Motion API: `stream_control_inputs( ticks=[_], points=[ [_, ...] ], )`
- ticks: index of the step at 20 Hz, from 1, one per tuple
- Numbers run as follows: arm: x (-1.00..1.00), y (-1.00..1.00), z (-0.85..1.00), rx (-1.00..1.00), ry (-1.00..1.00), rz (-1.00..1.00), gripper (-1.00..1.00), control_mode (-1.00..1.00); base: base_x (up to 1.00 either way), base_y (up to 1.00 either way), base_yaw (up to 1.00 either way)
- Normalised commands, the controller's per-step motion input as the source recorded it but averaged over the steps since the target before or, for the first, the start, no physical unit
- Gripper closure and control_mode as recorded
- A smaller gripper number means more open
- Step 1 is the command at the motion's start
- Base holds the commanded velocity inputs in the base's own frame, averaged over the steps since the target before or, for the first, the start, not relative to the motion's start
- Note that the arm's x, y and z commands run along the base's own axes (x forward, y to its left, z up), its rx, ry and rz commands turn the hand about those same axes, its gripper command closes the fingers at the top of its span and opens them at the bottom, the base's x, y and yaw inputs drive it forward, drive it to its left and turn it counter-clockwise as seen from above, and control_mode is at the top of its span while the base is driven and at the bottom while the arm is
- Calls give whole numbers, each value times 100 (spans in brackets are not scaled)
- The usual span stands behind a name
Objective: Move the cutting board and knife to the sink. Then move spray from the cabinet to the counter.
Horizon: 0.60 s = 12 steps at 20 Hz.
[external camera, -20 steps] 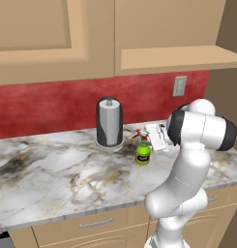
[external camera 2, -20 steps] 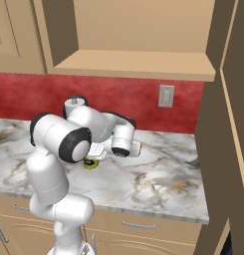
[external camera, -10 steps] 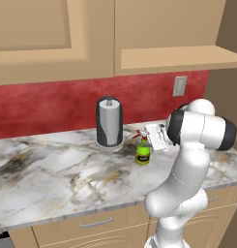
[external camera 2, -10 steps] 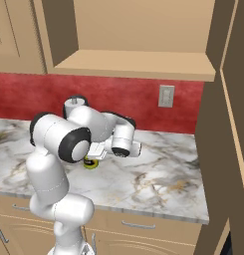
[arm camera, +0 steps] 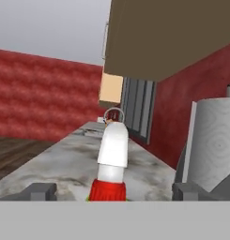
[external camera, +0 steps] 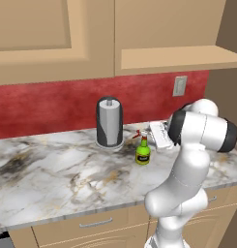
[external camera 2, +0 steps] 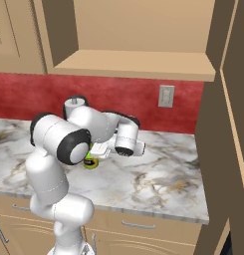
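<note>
While claw gapes | one spray | one counter | one paper-towel roll

The spray stands upright on the tabletop, just right of and slightly in front of the paper-towel roll, which sits back near the wall. The claw hangs at the bottle's right, level with its top; from the hand, the nozzle rises between the two fingertips. Above, the open cabinet shelf overhangs, a wall outlet beneath it.
</note>
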Motion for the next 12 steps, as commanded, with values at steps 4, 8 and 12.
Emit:
stream_control_inputs(
  ticks=[4, 8, 12],
  points=[
    [-7, -21, 29, -4, 0, -6, -100, -100, 0, 0, 0],
    [-41, -23, 26, -5, 0, -8, -100, -100, 0, 0, 0],
    [-91, -17, 27, -4, 0, -17, -100, -100, 0, 0, 0]
  ],
)
